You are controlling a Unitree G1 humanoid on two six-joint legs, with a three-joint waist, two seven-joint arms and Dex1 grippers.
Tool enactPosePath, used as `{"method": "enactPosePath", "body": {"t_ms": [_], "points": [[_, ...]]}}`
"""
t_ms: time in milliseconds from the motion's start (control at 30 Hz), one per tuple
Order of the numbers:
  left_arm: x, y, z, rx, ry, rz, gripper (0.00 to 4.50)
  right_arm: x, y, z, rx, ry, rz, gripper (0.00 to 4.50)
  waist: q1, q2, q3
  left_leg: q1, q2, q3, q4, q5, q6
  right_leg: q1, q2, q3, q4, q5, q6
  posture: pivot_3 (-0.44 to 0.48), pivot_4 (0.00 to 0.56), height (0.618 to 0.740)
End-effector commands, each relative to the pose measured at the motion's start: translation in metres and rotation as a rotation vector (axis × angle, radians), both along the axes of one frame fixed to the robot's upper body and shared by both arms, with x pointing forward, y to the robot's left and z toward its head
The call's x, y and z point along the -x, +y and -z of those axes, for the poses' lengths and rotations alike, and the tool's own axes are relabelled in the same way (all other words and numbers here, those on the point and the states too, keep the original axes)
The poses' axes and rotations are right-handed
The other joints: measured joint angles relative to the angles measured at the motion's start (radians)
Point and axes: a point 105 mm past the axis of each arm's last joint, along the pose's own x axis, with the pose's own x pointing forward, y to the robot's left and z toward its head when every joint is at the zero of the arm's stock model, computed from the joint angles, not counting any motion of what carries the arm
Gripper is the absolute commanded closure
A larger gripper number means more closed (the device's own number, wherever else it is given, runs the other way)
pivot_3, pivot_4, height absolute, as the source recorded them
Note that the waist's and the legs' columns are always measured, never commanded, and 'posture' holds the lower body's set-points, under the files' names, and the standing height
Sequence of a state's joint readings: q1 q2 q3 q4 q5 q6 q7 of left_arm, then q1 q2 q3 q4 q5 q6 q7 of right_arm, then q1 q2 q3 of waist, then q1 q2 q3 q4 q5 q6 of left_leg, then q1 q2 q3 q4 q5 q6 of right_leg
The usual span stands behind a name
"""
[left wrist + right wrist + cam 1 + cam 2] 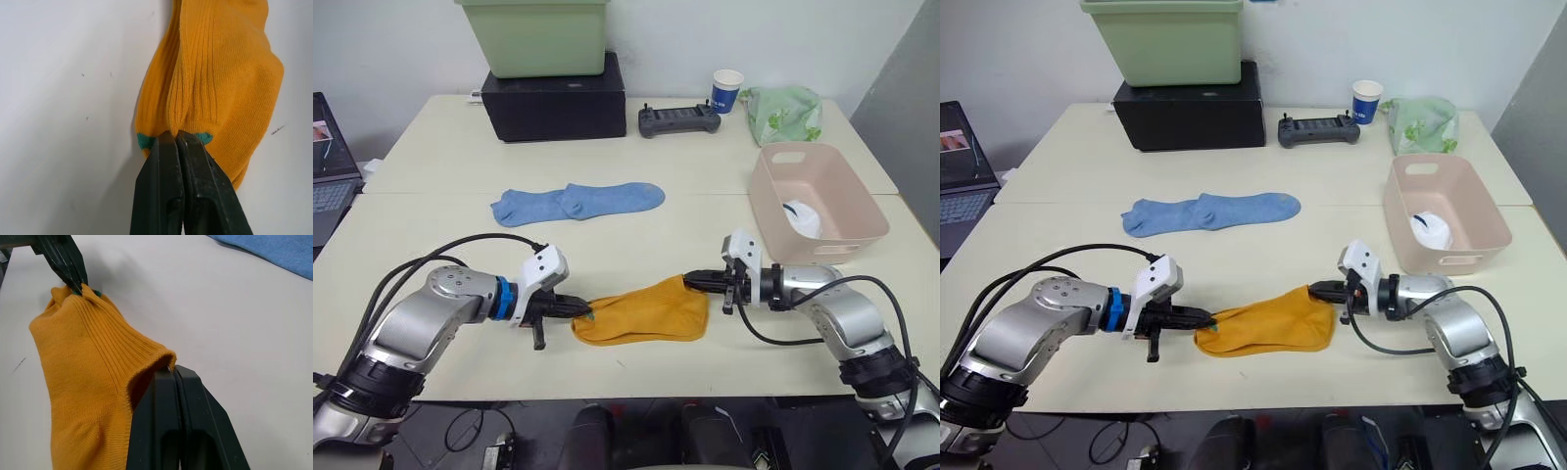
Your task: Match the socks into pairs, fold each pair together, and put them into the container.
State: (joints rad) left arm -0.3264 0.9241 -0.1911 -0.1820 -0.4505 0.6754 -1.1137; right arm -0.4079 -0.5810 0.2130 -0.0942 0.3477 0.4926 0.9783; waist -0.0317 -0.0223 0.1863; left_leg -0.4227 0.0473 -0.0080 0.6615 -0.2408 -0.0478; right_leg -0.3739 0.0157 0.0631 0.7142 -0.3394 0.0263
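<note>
Left gripper (579, 308): clamped on orange socks (646, 311), lower centre.
Right gripper (690, 279): clamped on their cuff.
Blue socks (578, 202): centre of bench (431, 157).
Basket (771, 201): right, holding white socks (803, 217).

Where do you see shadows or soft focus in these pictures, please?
Left eye view: light is even, with a faint shadow under the mustard-orange socks. Left wrist view: the left gripper, shut on the socks, casts a soft shadow on the table. Right wrist view: the right gripper looks soft at the bottom edge.
</note>
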Motion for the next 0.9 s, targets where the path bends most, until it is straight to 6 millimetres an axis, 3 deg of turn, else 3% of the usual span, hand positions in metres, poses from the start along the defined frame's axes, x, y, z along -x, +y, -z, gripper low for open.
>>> {"method": "enactPosePath", "body": {"t_ms": [33, 200, 233, 300, 533, 733, 833, 900], "points": [[0.000, -0.001, -0.003, -0.011, -0.014, 0.024, 4.50, -0.001, 0.002, -0.006, 0.011, -0.035, -0.009, 4.49, 0.000, 0.000, 0.000, 0.000, 0.000, 0.000, 0.000, 0.000, 0.000, 0.000, 0.000, 0.000, 0.000, 0.000, 0.000, 0.000, 0.150, 0.740], [-0.006, 0.000, -0.005, -0.023, -0.067, 0.030, 4.50, -0.003, 0.002, -0.006, 0.006, -0.033, 0.008, 4.49, 0.000, 0.000, 0.000, 0.000, 0.000, 0.000, 0.000, 0.000, 0.000, 0.000, 0.000, 0.000, 0.000, 0.000, 0.000, 0.000, 0.150, 0.740], [-0.007, 0.000, -0.007, -0.006, -0.073, 0.033, 4.31, -0.003, 0.001, -0.008, -0.004, -0.036, 0.009, 4.30, 0.000, 0.000, 0.000, 0.000, 0.000, 0.000, 0.000, 0.000, 0.000, 0.000, 0.000, 0.000, 0.000, 0.000, 0.000, 0.000, 0.150, 0.740], [-0.006, 0.000, -0.011, 0.024, -0.064, 0.029, 3.88, -0.003, 0.000, -0.012, -0.035, -0.034, 0.023, 3.86, 0.000, 0.000, 0.000, 0.000, 0.000, 0.000, 0.000, 0.000, 0.000, 0.000, 0.000, 0.000, 0.000, 0.000, 0.000, 0.000, 0.150, 0.740], [-0.020, 0.019, -0.035, 0.063, -0.195, -0.097, 1.76, 0.001, -0.024, -0.034, -0.067, -0.078, 0.083, 1.48, 0.000, 0.000, 0.000, 0.000, 0.000, -0.001, 0.000, 0.000, 0.000, 0.000, -0.001, 0.000, 0.000, 0.000, 0.000, 0.000, 0.150, 0.740], [-0.001, 0.015, -0.046, 0.119, -0.257, -0.045, 1.76, 0.019, -0.026, -0.031, -0.033, -0.062, 0.051, 1.48, -0.001, 0.000, 0.000, 0.000, 0.001, -0.001, 0.000, 0.000, 0.000, 0.000, -0.002, 0.000, 0.000, 0.000, 0.000, 0.000, 0.150, 0.740], [0.005, -0.010, -0.054, 0.200, -0.309, 0.005, 1.76, 0.028, -0.009, -0.032, -0.065, -0.061, 0.008, 1.48, 0.000, 0.000, 0.000, 0.000, 0.000, -0.001, 0.000, 0.000, 0.000, 0.001, -0.002, 0.000, 0.001, 0.000, 0.000, 0.000, 0.150, 0.740], [0.006, -0.026, -0.052, 0.208, -0.364, 0.031, 2.13, 0.034, 0.005, -0.033, -0.088, -0.074, -0.037, 1.85, 0.000, 0.000, 0.000, 0.000, 0.000, -0.001, 0.000, 0.000, 0.000, 0.001, -0.002, -0.001, 0.001, 0.000, 0.000, 0.000, 0.150, 0.740]]}}
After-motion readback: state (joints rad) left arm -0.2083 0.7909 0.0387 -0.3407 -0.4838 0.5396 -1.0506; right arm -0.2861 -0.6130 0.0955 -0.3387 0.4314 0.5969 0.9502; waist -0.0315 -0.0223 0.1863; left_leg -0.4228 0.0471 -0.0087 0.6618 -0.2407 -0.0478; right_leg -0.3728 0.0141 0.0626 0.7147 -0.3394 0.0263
